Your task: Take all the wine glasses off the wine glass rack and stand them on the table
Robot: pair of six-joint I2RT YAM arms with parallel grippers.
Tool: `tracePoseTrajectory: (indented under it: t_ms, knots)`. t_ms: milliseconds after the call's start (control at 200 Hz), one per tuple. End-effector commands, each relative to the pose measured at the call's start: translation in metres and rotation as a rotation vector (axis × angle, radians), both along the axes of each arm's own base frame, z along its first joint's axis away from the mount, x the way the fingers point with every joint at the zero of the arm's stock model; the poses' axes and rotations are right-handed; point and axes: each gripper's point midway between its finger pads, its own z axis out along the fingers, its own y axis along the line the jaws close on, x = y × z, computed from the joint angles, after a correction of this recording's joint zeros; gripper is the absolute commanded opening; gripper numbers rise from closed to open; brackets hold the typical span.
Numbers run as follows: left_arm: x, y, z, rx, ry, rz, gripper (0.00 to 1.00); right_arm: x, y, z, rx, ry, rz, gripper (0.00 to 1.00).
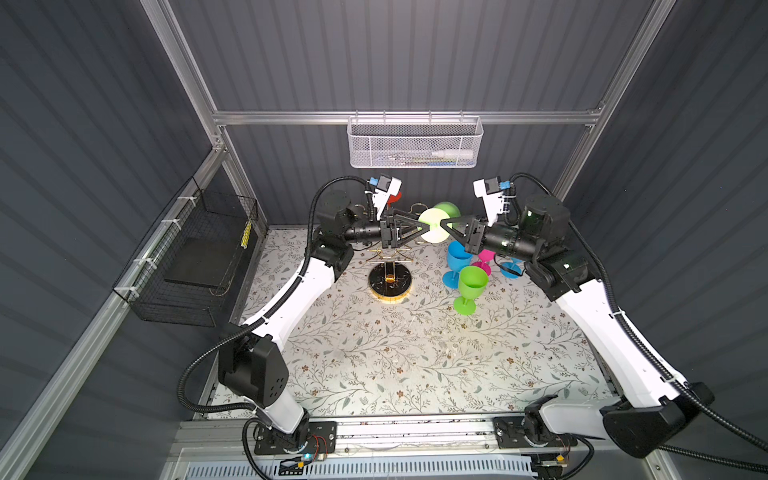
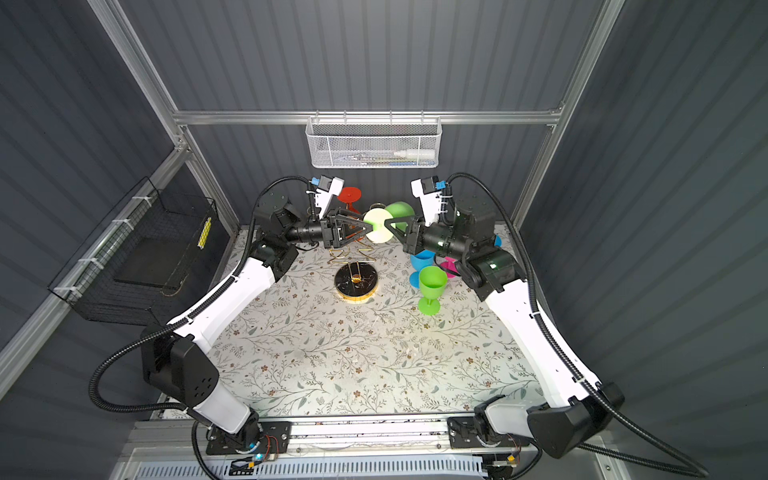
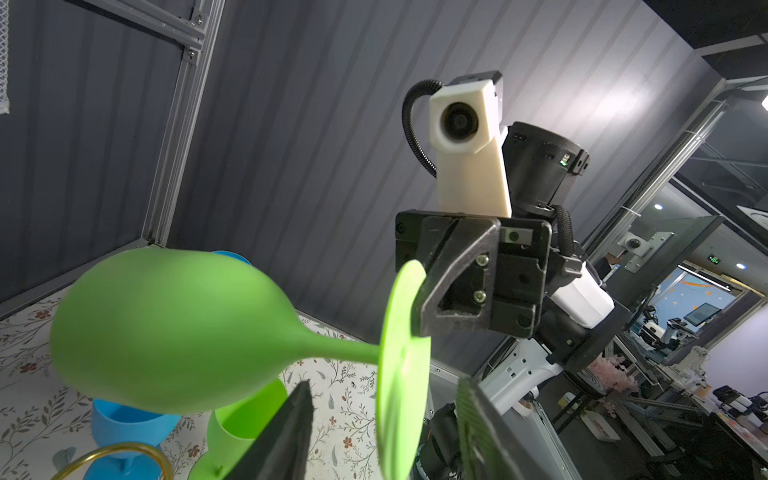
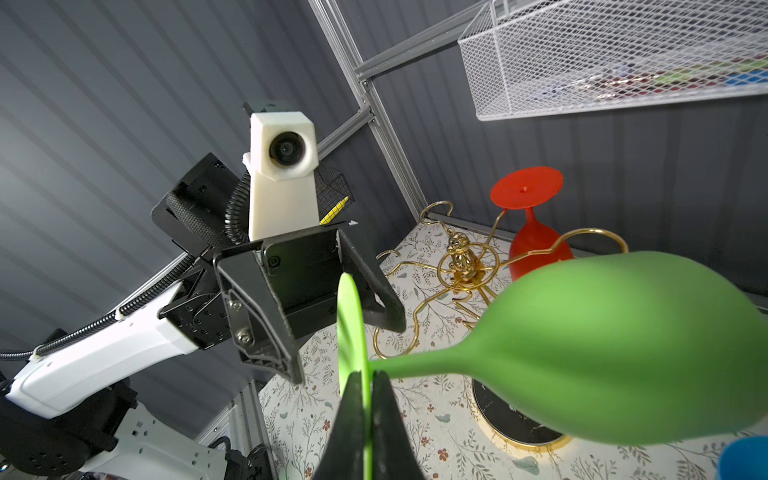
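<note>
Green wine glass (image 4: 602, 345) in air beside top of wine glass rack (image 4: 461, 266), lying sideways. Right gripper (image 4: 368, 390) pinched tight on rim of glass foot. Left gripper (image 3: 384, 384) half-wide, fingers straddling same foot, gaps either side. Red glass (image 4: 536, 245) hangs inverted on rack arm.

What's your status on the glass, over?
Right gripper shut on green wine glass foot. Left gripper open, straddling same foot. Glass sideways, stem clear of wine glass rack rings. Red glass hangs on rack.

Matt plastic glass (image 4: 623, 345), shiny metal rack (image 4: 461, 266)
</note>
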Motion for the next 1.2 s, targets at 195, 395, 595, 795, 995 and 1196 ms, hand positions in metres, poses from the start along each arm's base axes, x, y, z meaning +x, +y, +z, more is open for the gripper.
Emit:
tracePoseTrajectory:
  t_ms: [195,395,595,795,995,1196]
  knots:
    - [-0.015,-0.001,0.018,-0.037,-0.036,-0.071,0.41,-0.001,0.005,0.015,-0.008,-0.047,0.002,0.00]
    - [-0.019,-0.001,0.022,-0.061,-0.018,-0.102,0.27,-0.002,0.006,0.014,-0.017,-0.044,0.001,0.00]
    - [-0.025,0.001,0.031,-0.086,-0.017,-0.124,0.08,-0.003,0.006,0.015,-0.020,-0.047,-0.001,0.00]
    - [-0.021,0.001,0.038,-0.087,0.049,-0.107,0.00,-0.007,-0.005,0.014,-0.058,-0.078,-0.051,0.41]
    - [-0.020,0.002,0.042,-0.057,0.134,-0.089,0.00,-0.018,-0.053,0.014,-0.143,-0.290,-0.275,0.91]
    - [-0.023,0.003,0.046,-0.048,0.174,-0.115,0.00,-0.019,-0.069,-0.009,-0.251,-0.479,-0.356,0.99]
